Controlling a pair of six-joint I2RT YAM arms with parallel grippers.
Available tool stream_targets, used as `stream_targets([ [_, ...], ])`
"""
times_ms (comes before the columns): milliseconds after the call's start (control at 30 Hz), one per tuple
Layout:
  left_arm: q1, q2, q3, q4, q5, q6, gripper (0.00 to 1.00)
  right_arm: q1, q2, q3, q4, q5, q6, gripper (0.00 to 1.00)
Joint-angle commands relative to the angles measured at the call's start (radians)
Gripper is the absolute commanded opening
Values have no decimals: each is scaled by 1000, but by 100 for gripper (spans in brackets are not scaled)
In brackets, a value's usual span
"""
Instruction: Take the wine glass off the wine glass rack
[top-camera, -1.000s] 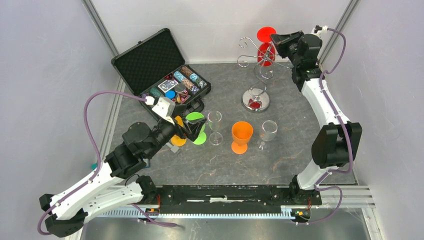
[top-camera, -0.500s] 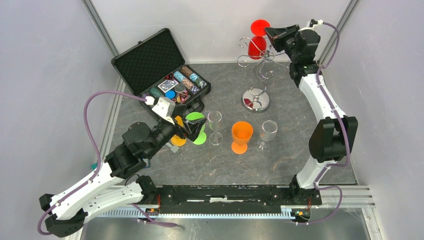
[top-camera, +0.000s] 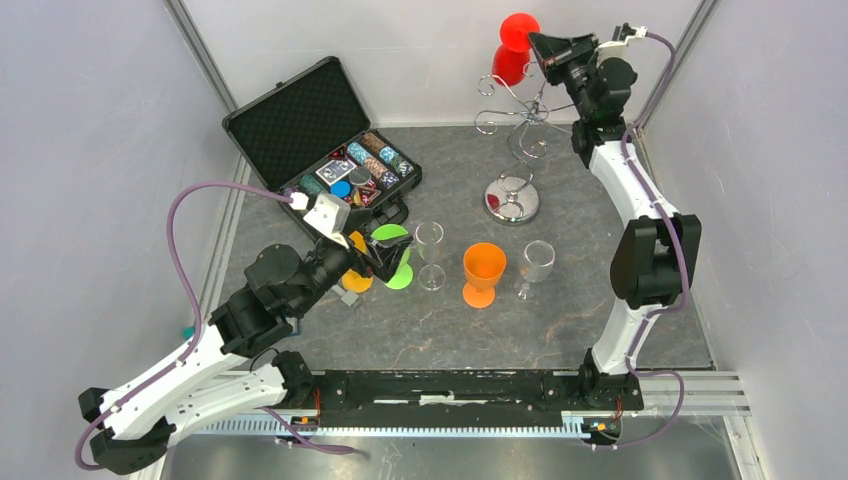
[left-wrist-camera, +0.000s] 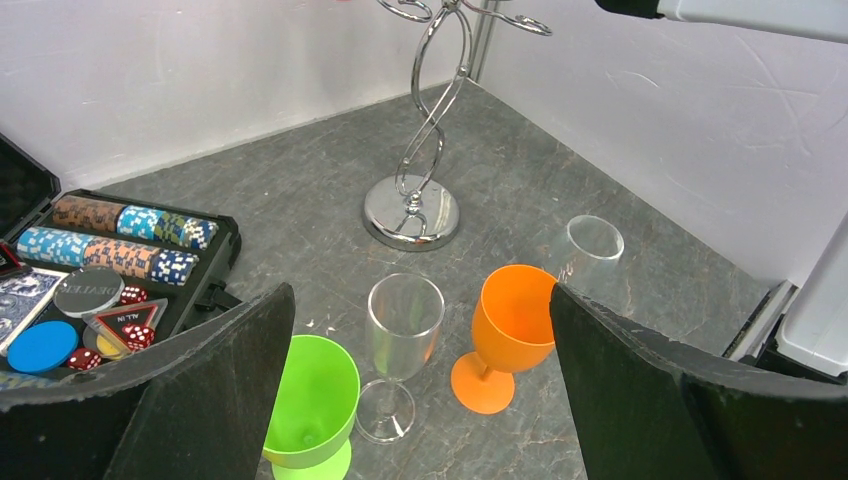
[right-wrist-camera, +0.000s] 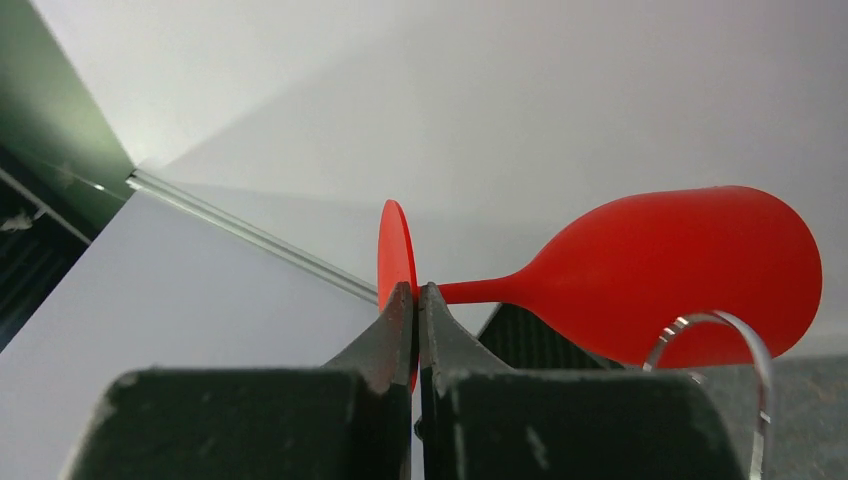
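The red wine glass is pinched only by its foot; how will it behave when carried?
Probably light: the opaque red wine glass looks like plastic. It may pivot or slip, since the right hand pinches only the thin foot edge and the bowl sticks out sideways.

On the grey stone-patterned tabletop (top-camera: 440, 330), the chrome wire wine glass rack (top-camera: 512, 200) stands at the back right, with the open black hard case of poker chips (top-camera: 320, 140) to its left. Before the rack runs a row (left to right): green plastic goblet (left-wrist-camera: 312, 385), tall clear glass (top-camera: 429, 240), orange plastic goblet (top-camera: 483, 266), clear stemmed glass (top-camera: 538, 258). The red plastic wine glass (top-camera: 519, 32) sits above the rack's top, its foot in the right gripper (top-camera: 538, 42).
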Motion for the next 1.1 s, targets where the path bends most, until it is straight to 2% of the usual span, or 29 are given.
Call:
stream_targets([
  [0, 1, -7, -3, 27, -32, 17, 100, 0, -44, 86, 249, -9, -68, 0],
  [133, 2, -5, 1, 34, -28, 5, 100, 0, -91, 101, 261, -15, -115, 0],
  [333, 3, 9, 26, 31, -15, -31, 100, -1, -244, -10, 278, -11, -142, 0],
  [433, 3, 33, 49, 32, 42, -39, 100, 1, -334, -70, 281, -23, -128, 0],
  [633, 4, 118, 93, 80, 119, -106, 100, 9, -503, -178, 242, -72, -10, 0],
  [833, 22, 203, 162, 184, 156, -240, 100, 13, -739, -414, 176, -111, 132, 0],
  [900, 66, 238, 192, 208, 212, -313, 100, 13, -822, -487, 156, -124, 174, 0],
  [967, 151, 271, 198, 274, 350, -443, 100, 14, -894, -562, 164, -138, 226, 0],
  [1067, 290, 329, 161, 493, 570, -679, 100, 15, -994, -672, 181, -152, 289, 0],
])
